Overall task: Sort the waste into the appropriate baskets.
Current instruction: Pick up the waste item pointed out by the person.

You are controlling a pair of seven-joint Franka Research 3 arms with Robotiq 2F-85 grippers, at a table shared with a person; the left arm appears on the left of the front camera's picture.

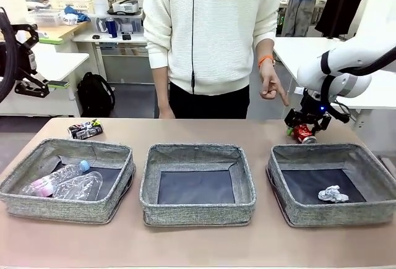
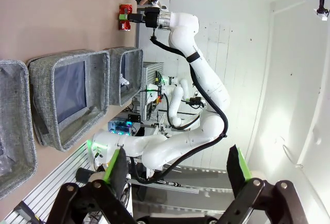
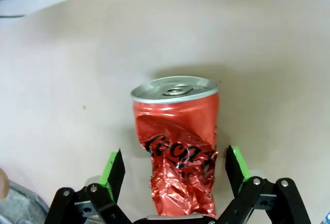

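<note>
We see three low rectangular baskets of grey woven fabric with dark flat bottoms in a row on the table [image 1: 198, 250]. In the left basket [image 1: 68, 210] a clear plastic bottle with a blue cap [image 1: 52, 182] and a clear plastic cup [image 1: 80, 188] lie side by side. The middle basket [image 1: 198, 210] shows its dark bottom. The right basket [image 1: 328, 214] holds a crumpled white paper ball [image 1: 333, 193]. A crushed red can [image 1: 303, 134] lies just behind the right basket, a crushed black can [image 1: 85, 130] behind the left one
</note>
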